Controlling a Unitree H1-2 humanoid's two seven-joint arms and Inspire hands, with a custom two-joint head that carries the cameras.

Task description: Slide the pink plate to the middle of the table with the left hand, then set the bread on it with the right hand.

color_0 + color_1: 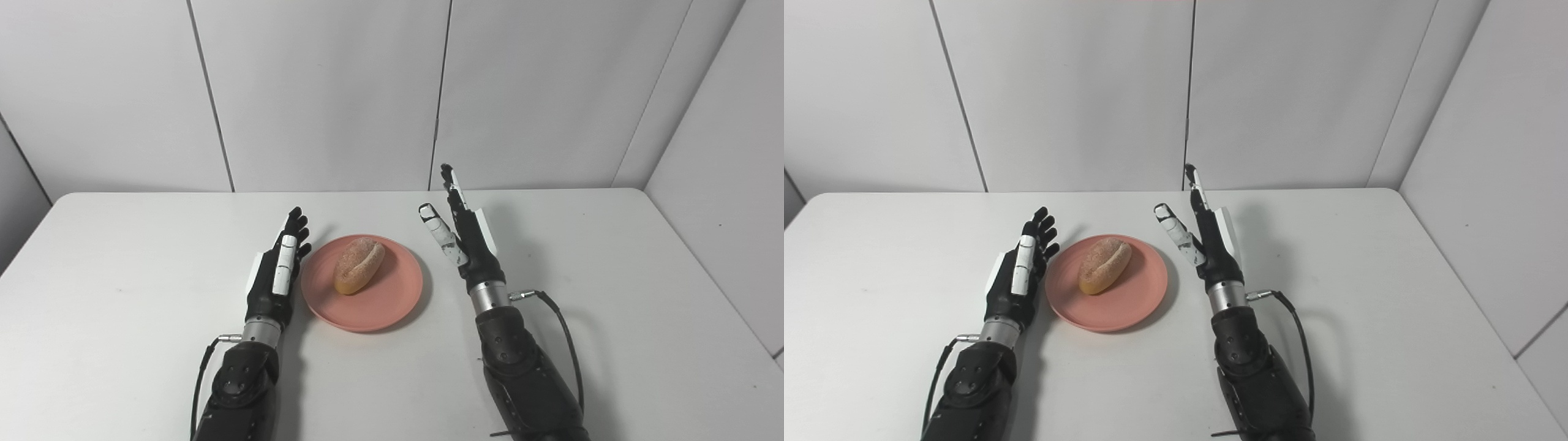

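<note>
Our right hand (465,236) is open and empty right of centre, apart from the pink plate (392,300); our left hand (278,269), also open, sits just beside its left rim. The bread roll (359,264) lies on the plate at frame centre, long axis tilted toward upper right; we judge both steps done.

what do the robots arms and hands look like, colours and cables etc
Both arms are black, with a silver metal wrist ring below each hand. The left hand and right hand are black with white panels on the fingers and the hand's edge. A thin black cable loops from a plug at each wrist.
</note>
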